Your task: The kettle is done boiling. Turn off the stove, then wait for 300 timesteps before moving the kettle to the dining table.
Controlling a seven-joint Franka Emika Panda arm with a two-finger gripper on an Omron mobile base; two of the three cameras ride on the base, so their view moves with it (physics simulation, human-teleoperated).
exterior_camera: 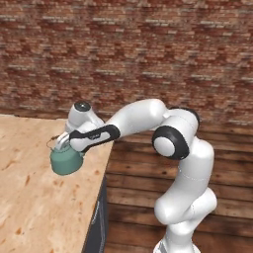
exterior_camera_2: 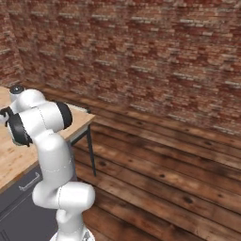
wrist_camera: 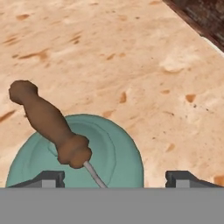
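The teal-green kettle (exterior_camera: 65, 161) stands upright on the light-wood dining table (exterior_camera: 29, 207), close to its right edge. My gripper (exterior_camera: 61, 144) hangs just above the kettle, over its thin arched handle. In the hand view the kettle (wrist_camera: 113, 157) lies right below, and its brown handle grip (wrist_camera: 48, 124) slants up to the left. The gripper (wrist_camera: 116, 178) is open: both dark fingertips (wrist_camera: 49, 177) stand wide apart and touch nothing. The stove is out of view.
The table's right edge (exterior_camera: 105, 168) drops to a dark wooden floor (exterior_camera: 138, 197), with a red brick wall (exterior_camera: 148, 49) behind. The right base view has the table corner (exterior_camera_2: 81, 123), a thin dark leg (exterior_camera_2: 90, 153) and grey drawers (exterior_camera_2: 23, 188) below.
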